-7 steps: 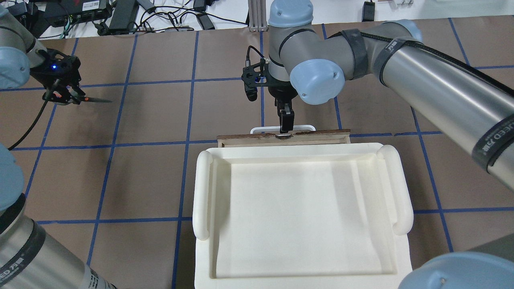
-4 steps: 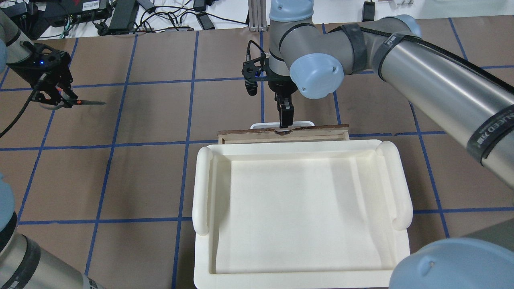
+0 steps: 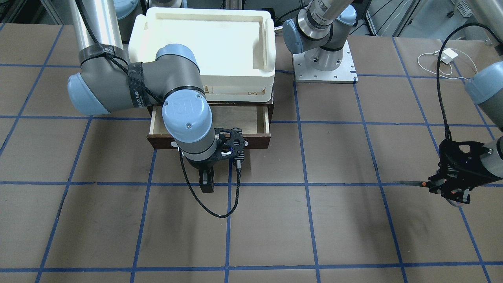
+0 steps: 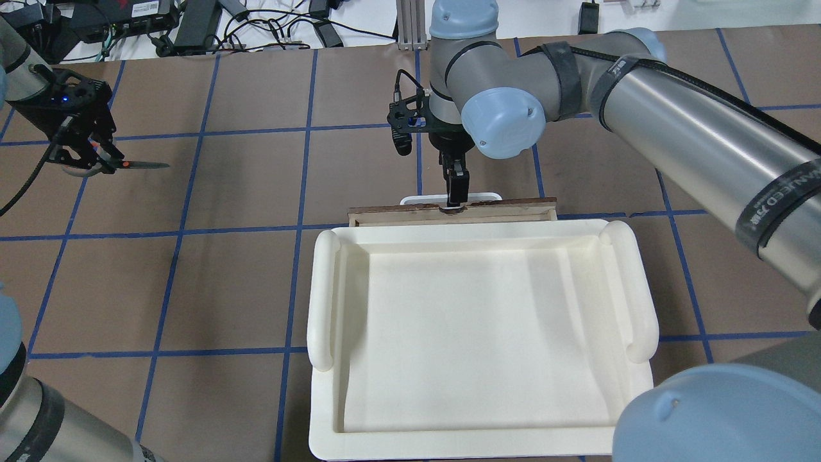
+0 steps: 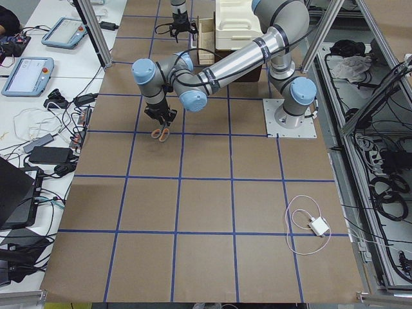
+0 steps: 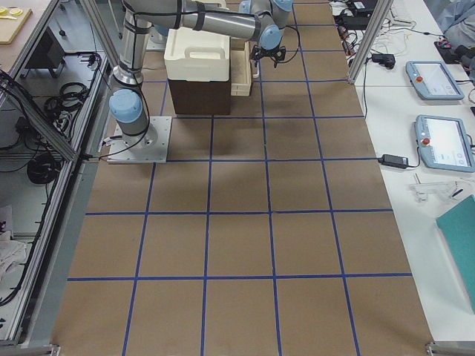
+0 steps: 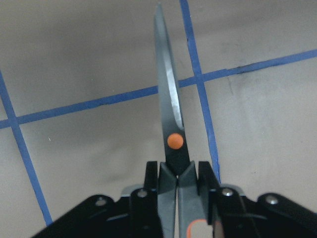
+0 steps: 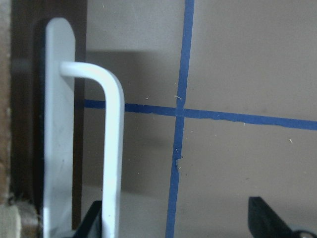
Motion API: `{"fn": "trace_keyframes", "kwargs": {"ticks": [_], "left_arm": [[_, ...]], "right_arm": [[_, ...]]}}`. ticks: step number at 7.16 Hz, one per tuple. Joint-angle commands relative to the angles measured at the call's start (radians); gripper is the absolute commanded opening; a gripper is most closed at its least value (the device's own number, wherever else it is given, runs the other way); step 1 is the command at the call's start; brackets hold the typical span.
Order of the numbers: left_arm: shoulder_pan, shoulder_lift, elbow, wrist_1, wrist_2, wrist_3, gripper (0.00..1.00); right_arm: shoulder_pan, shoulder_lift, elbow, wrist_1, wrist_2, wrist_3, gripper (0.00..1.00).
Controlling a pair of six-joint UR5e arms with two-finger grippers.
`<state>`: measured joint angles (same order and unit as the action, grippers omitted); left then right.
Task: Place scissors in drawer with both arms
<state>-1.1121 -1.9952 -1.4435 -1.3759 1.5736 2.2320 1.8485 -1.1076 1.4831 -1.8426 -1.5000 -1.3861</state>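
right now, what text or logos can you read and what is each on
"NUEED", then characters too blurred to read: black strap on the right arm.
"UR", faint embossed logo: blue joint cap of the right arm.
Pendant screens on the side tables: too small to read.

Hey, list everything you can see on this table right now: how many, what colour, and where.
scissors: one, silver blades with an orange pivot dot, held at the robot's far left, blades closed
drawer: one, dark brown with a pale inside, pulled open under the tray
handle: one, white, on the drawer's front
tray: one, cream, on top above the drawer
charger: one, white with a cable, on the table at the robot's left
table: one, brown cover, blue tape grid
left gripper: one, black, closed on the scissors
right gripper: one, black, open, by the handle
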Motion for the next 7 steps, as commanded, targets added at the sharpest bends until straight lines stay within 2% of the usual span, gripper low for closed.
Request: {"fn": "trace_keyframes", "kwargs": {"ticks": [1,7], "left_arm": [[0.000,-0.001,-0.002,0.000,0.000,0.000,0.00],[0.000,-0.001,-0.005,0.000,0.000,0.000,0.00]], "right_arm": [[0.000,0.017,-0.001,-0.001,0.000,-0.001,1.00],[-0.011,0.077,-0.078,-0.056,0.000,-0.004,1.00]]}}
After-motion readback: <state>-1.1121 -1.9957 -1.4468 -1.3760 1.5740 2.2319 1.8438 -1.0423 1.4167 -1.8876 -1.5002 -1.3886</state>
